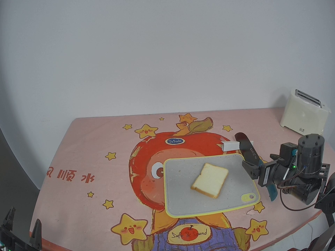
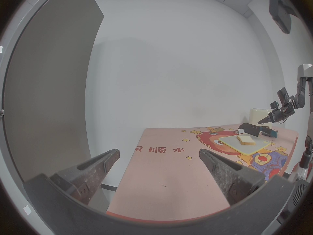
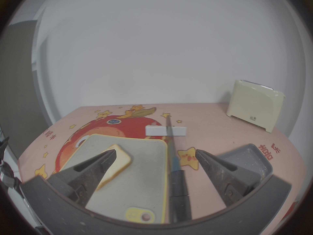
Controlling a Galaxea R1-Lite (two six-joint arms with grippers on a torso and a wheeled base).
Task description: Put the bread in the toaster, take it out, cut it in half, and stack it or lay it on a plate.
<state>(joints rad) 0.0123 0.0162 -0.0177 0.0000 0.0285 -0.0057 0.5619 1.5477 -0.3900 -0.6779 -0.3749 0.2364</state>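
Head view, lower centre: the pale square bread slice lies flat on the grey yellow-rimmed cutting board, well apart from the cream toaster at the right edge. Right gripper hangs spread wide over the dark-bladed, blue-handled knife; left gripper gapes empty, lower left. A skewed close could likely roll the knife off its white block or nudge the board. Pink cartoon-apple tablecloth, plain white wall.
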